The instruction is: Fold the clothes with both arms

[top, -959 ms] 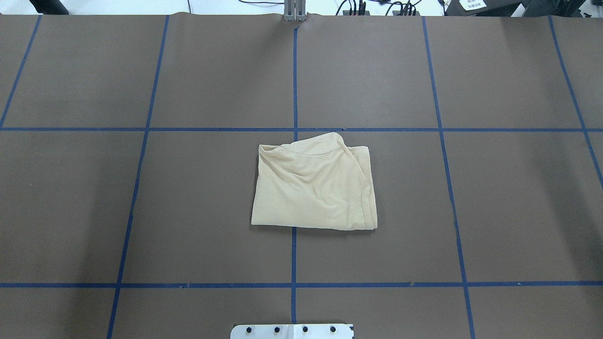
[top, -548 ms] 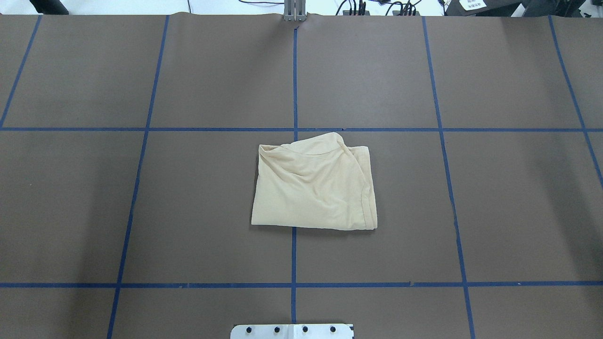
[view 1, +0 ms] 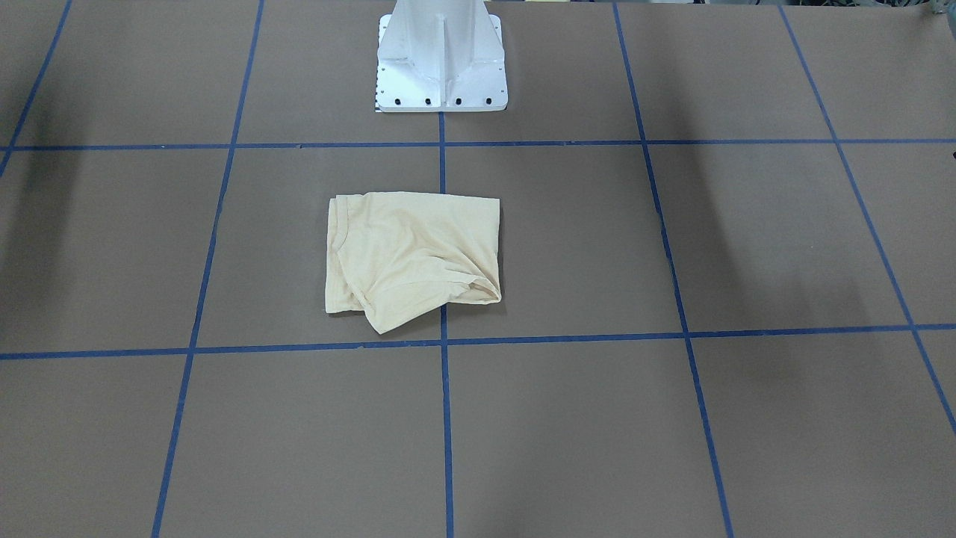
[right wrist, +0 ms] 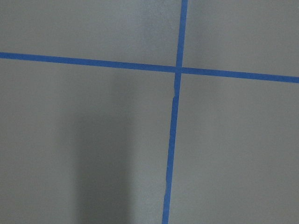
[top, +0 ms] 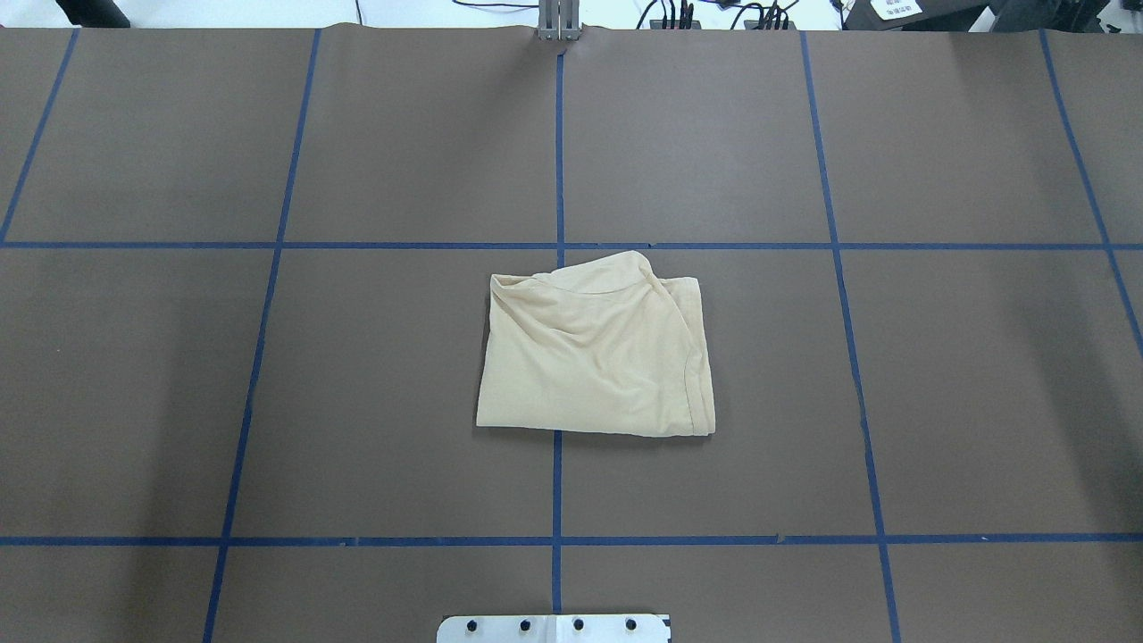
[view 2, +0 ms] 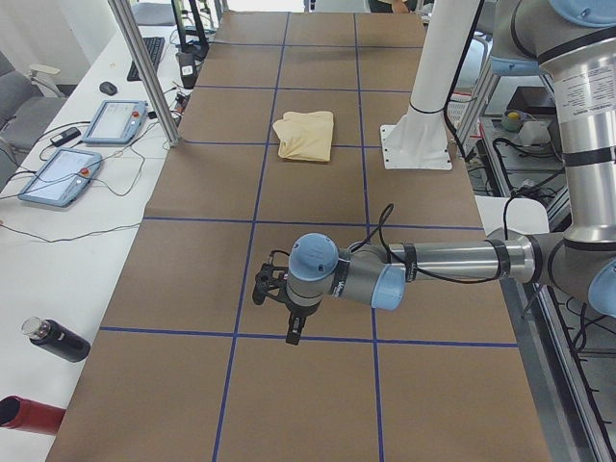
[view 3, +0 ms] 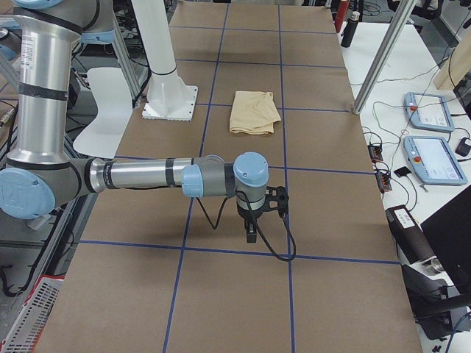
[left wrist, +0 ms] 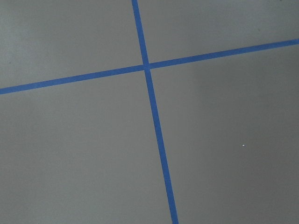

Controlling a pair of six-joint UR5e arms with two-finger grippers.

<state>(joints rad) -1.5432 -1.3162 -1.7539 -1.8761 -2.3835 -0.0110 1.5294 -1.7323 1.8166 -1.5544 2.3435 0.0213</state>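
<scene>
The cream-yellow T-shirt [top: 594, 353] lies folded into a small rectangle at the middle of the brown table, print hidden. It also shows in the front view [view 1: 411, 254] and both side views [view 2: 305, 135] [view 3: 254, 112]. No arm touches it. My left gripper [view 2: 292, 332] hangs over the table's left end, far from the shirt, pointing down; I cannot tell if it is open or shut. My right gripper [view 3: 251, 235] hangs likewise over the right end; I cannot tell its state either. Both wrist views show only bare table with blue tape lines.
The white base pedestal [view 1: 441, 60] stands at the robot's edge on the near side of the shirt. Blue tape lines [top: 557, 134] grid the table. A side bench holds teach pendants [view 2: 58, 175] and a dark bottle [view 2: 58, 340]. A metal post [view 2: 144, 67] stands at the far edge.
</scene>
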